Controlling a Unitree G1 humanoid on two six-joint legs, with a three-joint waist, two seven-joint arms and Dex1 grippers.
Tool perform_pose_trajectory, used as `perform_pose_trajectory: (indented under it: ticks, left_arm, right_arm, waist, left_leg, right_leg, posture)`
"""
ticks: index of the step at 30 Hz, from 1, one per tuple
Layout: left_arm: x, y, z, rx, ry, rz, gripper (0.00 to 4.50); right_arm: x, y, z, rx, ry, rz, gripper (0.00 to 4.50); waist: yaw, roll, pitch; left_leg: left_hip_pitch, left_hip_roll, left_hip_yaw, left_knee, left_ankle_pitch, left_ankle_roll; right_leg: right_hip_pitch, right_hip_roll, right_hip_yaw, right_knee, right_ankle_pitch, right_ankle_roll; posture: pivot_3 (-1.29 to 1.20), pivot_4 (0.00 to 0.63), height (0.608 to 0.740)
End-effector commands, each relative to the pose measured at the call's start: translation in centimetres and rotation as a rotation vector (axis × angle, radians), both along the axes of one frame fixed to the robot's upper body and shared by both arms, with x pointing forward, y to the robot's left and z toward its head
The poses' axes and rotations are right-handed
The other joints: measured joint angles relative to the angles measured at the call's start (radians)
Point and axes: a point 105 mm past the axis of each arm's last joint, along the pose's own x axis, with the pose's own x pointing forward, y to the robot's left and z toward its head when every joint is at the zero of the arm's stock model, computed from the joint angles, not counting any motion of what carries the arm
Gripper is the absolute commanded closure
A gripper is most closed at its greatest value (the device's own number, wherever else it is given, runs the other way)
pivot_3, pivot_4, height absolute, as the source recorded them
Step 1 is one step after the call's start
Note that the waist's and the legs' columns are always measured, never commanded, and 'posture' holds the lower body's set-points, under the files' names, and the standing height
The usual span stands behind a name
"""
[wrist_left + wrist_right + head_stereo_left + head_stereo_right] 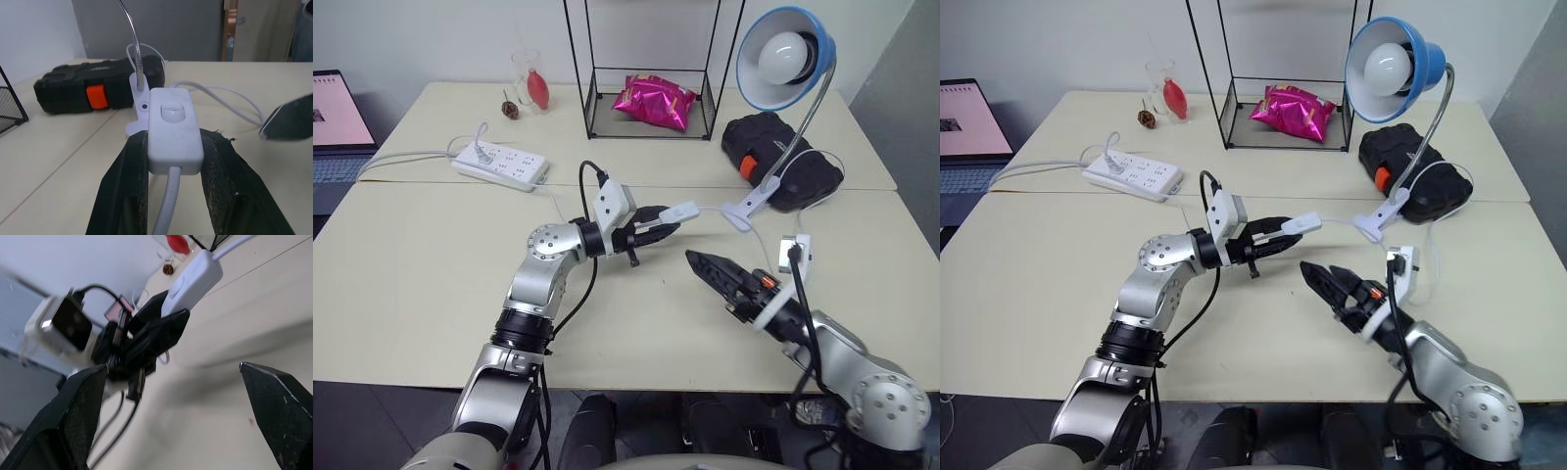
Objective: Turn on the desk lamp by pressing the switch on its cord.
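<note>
Left eye view: on the far left of the table lies a white power strip. Near the middle, the left hand is clamped on the switch, holding it above the table with its rocker button facing up (the left wrist view shows a finger on either side). The cord runs on from it to the clip base of the desk lamp. The right hand hangs just below and to the right of the switch, fingers spread wide, not touching it.
</note>
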Motion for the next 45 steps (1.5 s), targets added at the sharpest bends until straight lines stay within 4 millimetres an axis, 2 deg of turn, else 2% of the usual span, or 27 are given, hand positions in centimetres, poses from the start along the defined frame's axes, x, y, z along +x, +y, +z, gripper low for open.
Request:
perform_pose_trajectory:
  ticks: [1,2,10,20,28,37,39,45]
  left_arm:
    - [-0.5,-0.1,1.1,-0.018,-0.033,-0.008,3.40]
    - [-0.5,-0.1,1.1,-0.018,-0.032,-0.009,3.40]
    - [-0.7,0.0,1.1,-0.005,-0.031,-0.007,3.40]
    - [-0.8,0.0,1.1,0.007,-0.037,-0.008,3.40]
    - [-0.8,0.1,1.1,0.011,-0.041,-0.004,3.40]
    - [-0.8,-0.2,1.2,0.010,-0.045,-0.006,3.40]
    - [-0.8,-0.2,1.3,0.009,-0.047,-0.006,3.40]
    - [-0.8,-0.2,1.3,0.009,-0.047,-0.004,3.40]
  right_arm:
    - [1.7,0.2,0.9,0.098,0.012,-0.051,0.00]
    - [2.0,0.4,1.1,0.117,0.012,-0.051,0.00]
    - [3.1,1.3,1.6,0.177,0.005,-0.043,0.00]
    - [4.3,1.3,1.6,0.202,0.001,-0.072,0.00]
    - [4.6,1.6,1.8,0.195,-0.011,-0.061,1.56]
    - [4.2,2.6,1.6,0.163,-0.014,-0.026,3.61]
    - [4.2,2.7,1.5,0.164,-0.012,-0.026,3.91]
    - [4.4,2.4,1.5,0.174,-0.009,-0.039,3.95]
  waist:
    - [0.000,0.000,0.000]
    - [0.000,0.000,0.000]
    - [-0.001,0.000,0.000]
    - [-0.002,0.000,0.000]
    - [-0.002,0.000,0.000]
    - [-0.002,0.000,0.000]
    - [-0.002,0.000,0.000]
    - [-0.002,0.000,0.000]
  left_leg:
    - [0.000,0.000,0.000,0.000,0.000,0.000]
    - [0.000,0.000,0.000,0.000,0.000,0.000]
    - [-0.001,0.000,0.000,0.000,0.000,0.000]
    - [-0.001,0.000,0.000,0.000,0.000,0.000]
    - [-0.001,0.000,0.000,-0.001,0.000,0.000]
    - [-0.001,0.000,0.000,-0.001,0.000,0.000]
    - [-0.001,0.000,0.000,-0.001,0.000,0.000]
    - [-0.001,0.000,0.000,-0.001,0.000,0.000]
  right_leg:
    - [0.000,0.000,0.000,0.000,0.000,0.000]
    - [0.000,0.000,0.000,0.000,0.002,-0.004]
    - [-0.001,0.000,-0.001,0.000,0.002,-0.004]
    - [-0.001,0.000,0.000,0.000,0.002,-0.004]
    - [-0.001,0.000,0.000,-0.001,0.002,-0.004]
    - [-0.001,0.000,0.000,-0.001,0.002,-0.004]
    - [-0.001,0.000,0.000,-0.001,0.002,-0.004]
    - [-0.001,0.000,0.000,-0.001,0.002,-0.004]
  posture:
    - [0.00,0.150,0.740]
    - [0.00,0.150,0.740]
    - [0.00,0.150,0.740]
    - [0.00,0.150,0.740]
    - [0.00,0.150,0.740]
    - [0.00,0.150,0.740]
    - [0.00,0.150,0.740]
    - [0.00,0.150,0.740]
